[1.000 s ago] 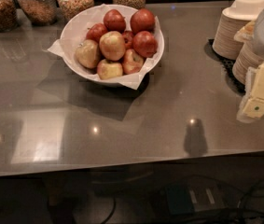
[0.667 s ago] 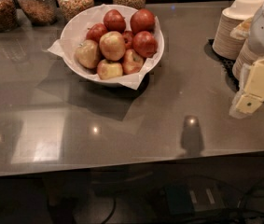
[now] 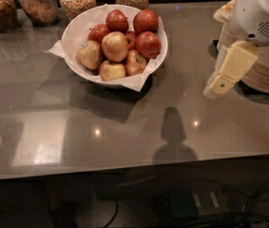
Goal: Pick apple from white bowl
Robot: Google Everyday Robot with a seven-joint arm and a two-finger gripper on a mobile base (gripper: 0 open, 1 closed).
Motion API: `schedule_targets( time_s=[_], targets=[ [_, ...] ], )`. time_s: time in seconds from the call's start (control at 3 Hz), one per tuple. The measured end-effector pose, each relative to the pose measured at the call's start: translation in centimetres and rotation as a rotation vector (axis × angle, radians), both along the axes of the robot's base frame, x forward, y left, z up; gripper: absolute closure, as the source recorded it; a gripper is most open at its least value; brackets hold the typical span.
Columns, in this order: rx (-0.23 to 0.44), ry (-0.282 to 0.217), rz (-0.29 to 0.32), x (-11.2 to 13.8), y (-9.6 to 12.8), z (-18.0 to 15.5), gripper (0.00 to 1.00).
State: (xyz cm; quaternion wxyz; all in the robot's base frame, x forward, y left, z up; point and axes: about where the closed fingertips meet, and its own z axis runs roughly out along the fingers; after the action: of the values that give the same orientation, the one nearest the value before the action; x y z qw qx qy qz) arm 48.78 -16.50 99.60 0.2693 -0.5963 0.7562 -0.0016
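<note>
The white bowl, lined with crinkled white paper, stands at the back left of the grey counter. It holds several apples. The apple, pale yellow with pinkish-red blush, lies near the bowl's middle on top. A duller yellow-tan apple lies to its left and dark-red apples lie behind and to the right. My gripper hangs at the right, above the counter, well to the right of the bowl and lower in the view. It holds nothing that I can see.
Several glass jars of grains and nuts line the counter's back edge. A stack of beige disposable bowls stands at the right, partly behind my arm. The counter's front edge runs across the lower view, with cables below.
My arm and gripper have moved left and toward the counter's middle, closer to the bowl. The bowl and apples have not moved.
</note>
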Motion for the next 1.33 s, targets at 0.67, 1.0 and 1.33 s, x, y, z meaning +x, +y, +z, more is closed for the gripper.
schedule_targets(
  time_s=[0.67, 1.0, 1.33],
  targets=[
    [0.104, -0.085, 0.041, 5.6, 5.6, 1.4, 0.0],
    [0.135, -0.096, 0.077, 7.6, 8.6, 1.1, 0.0],
    [0.17, -0.097, 0.093, 9.8, 10.7, 0.4, 0.0]
  ],
)
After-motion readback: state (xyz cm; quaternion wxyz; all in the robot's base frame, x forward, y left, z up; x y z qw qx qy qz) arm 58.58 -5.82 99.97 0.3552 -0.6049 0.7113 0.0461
